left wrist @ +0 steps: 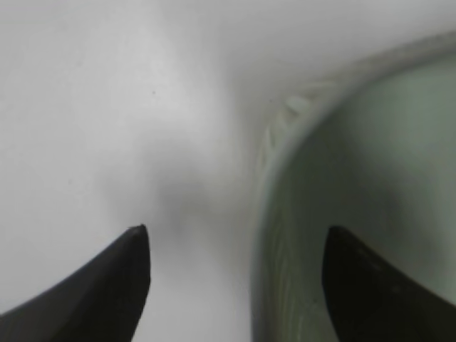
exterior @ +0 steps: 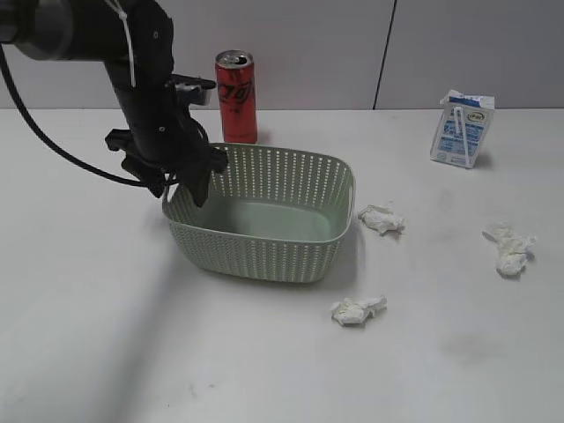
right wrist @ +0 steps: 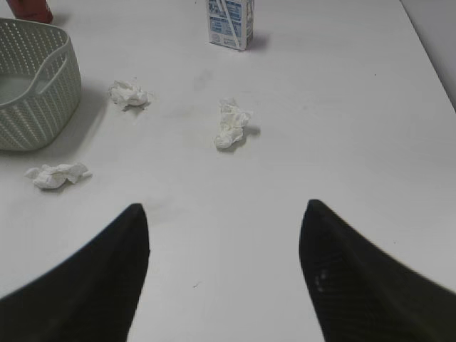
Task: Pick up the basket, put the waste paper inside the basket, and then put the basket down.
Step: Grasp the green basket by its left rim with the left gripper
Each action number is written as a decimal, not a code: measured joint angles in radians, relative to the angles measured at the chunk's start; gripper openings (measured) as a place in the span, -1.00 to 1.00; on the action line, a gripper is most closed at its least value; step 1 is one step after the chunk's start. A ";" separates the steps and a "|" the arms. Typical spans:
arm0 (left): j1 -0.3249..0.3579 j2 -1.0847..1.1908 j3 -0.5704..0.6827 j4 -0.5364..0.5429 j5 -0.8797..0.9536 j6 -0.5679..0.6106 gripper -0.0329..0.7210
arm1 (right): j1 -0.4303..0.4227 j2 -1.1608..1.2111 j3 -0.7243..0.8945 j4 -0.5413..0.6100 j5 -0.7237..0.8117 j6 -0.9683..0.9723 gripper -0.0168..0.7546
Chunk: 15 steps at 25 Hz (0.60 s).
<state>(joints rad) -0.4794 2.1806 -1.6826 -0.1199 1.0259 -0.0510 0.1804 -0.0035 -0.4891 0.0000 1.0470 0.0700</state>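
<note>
Left wrist view blurred, basket (left wrist: 342, 214) rim soft, left hand (exterior: 189, 181) hiding basket's near-left handle.

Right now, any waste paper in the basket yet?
No: the basket is empty inside, and all three waste paper wads lie on the table.

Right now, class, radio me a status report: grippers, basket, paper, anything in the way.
Left gripper open, fingers straddling basket rim. Right gripper open, holding nothing. Three paper wads on table, none in basket. Nothing in the way.
</note>
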 joint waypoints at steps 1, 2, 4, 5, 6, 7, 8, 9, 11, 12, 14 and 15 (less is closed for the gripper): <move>0.000 0.000 0.000 0.000 -0.005 0.000 0.34 | 0.000 0.000 0.000 0.000 0.000 0.000 0.34; 0.000 0.000 0.000 0.000 -0.007 0.000 0.19 | 0.000 0.000 0.000 0.000 0.000 0.000 0.34; 0.000 0.000 0.000 0.000 -0.007 0.000 -0.14 | 0.000 0.000 0.000 0.000 0.000 0.000 0.34; 0.000 0.000 0.000 0.000 -0.007 0.000 -0.34 | 0.000 0.000 0.000 0.000 0.000 0.001 0.34; 0.000 0.000 0.000 -0.002 -0.007 0.000 -0.52 | 0.000 0.000 0.000 0.000 0.000 0.001 0.34; 0.000 0.000 0.000 -0.003 -0.004 0.000 -0.65 | 0.000 0.000 0.000 0.000 0.000 0.001 0.34; 0.000 0.000 -0.001 -0.003 -0.002 0.000 -0.76 | 0.000 0.000 0.000 0.000 0.000 0.001 0.34; 0.000 0.000 -0.002 -0.007 -0.001 -0.005 -0.82 | 0.000 0.000 0.000 0.000 0.000 0.001 0.34; 0.000 -0.002 -0.007 -0.011 0.016 -0.029 -0.87 | 0.000 0.000 0.000 0.000 0.000 0.001 0.34; 0.000 -0.005 -0.006 -0.011 0.030 -0.041 -0.88 | 0.000 0.000 0.000 0.000 0.000 0.001 0.34; 0.000 -0.021 -0.006 -0.011 0.064 -0.060 -0.90 | 0.000 0.000 0.000 0.000 0.000 0.001 0.34; 0.000 -0.034 -0.006 -0.011 0.079 -0.068 -0.91 | 0.000 0.000 0.000 0.000 0.000 0.001 0.34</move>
<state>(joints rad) -0.4794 2.1470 -1.6890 -0.1307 1.1047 -0.1191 0.1804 -0.0035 -0.4891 0.0000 1.0470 0.0708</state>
